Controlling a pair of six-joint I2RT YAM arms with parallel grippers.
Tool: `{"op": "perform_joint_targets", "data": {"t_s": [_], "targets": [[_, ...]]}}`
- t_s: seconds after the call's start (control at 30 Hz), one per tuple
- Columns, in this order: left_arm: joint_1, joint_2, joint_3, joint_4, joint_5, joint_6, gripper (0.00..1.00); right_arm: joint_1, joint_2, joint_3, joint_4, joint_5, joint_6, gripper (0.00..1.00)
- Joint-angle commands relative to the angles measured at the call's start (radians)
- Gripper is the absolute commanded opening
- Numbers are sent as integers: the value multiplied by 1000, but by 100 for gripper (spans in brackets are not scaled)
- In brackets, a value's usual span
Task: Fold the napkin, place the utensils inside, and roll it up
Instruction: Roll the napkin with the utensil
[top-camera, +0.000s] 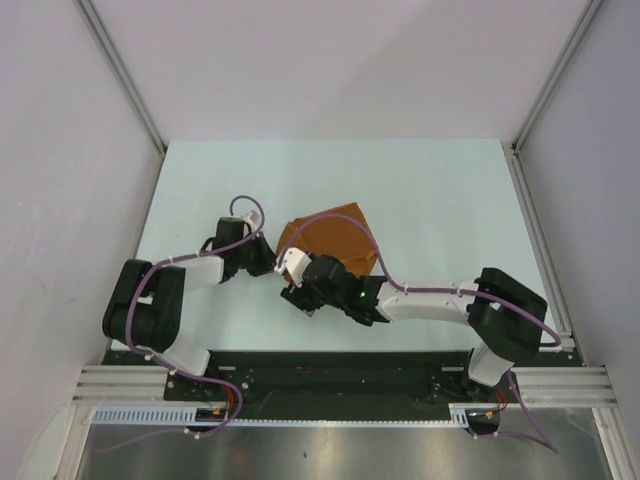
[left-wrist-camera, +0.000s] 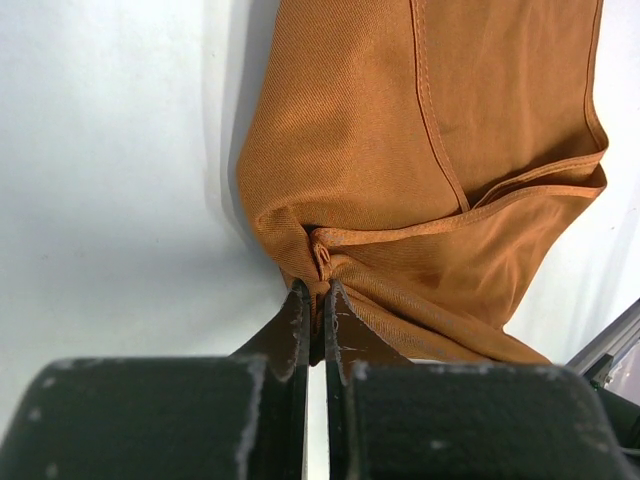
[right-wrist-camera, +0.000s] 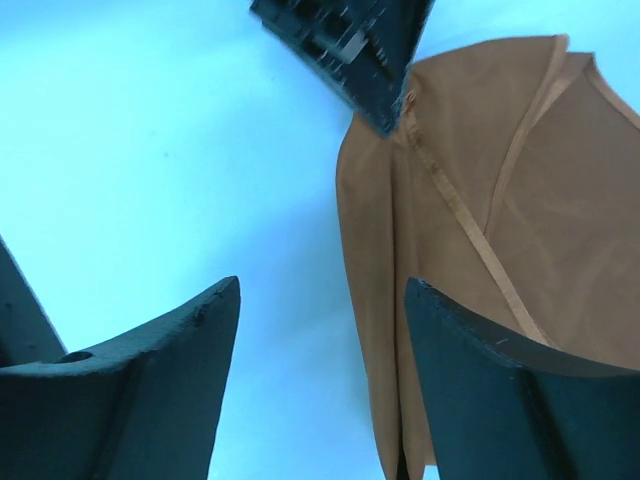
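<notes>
The pale desk carries one thing of the task that we can see: the napkin, lying near its middle, just beyond both wrists. We judge the work to be early. The cloth is already doubled over on itself, so the fold is under way, but it does not look squared off. Placing the spoon and rolling are both left to do, and we find no spoon in any view.

The napkin is rust-brown with an orange tint, and its plain fabric shows a fine weave. In the left wrist view one layer lies over another, and a stitched hem runs along each edge. It looks soft and limp, lying flat except at its near left corner.

The left fingers are closed tight on that corner, and the cloth there bunches into small creases. The right fingers stand wide apart and hold nothing, straddling bare desk just beside the napkin's left edge.
</notes>
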Motion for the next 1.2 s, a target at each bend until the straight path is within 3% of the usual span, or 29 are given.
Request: {"op": "perform_joint_targets", "data": {"t_s": [0.0,0.13,0.4,0.87,1.17], "targets": [[-7,15,49,-35,-10,30,0,23,73,-3,57,80,-92,68],[-7,20,55,-41,-10,33,0,35,122,14,54,87,-100,64],[-7,21,55,-47,-13,39,0,34,148,34,53,189,-103,70],[-11,9,58,-58,-21,48,0,-18,119,21,71,124,-108,75],[-17,9,61,-61,-24,50,0,-95,130,54,31,-50,-85,76]]}}
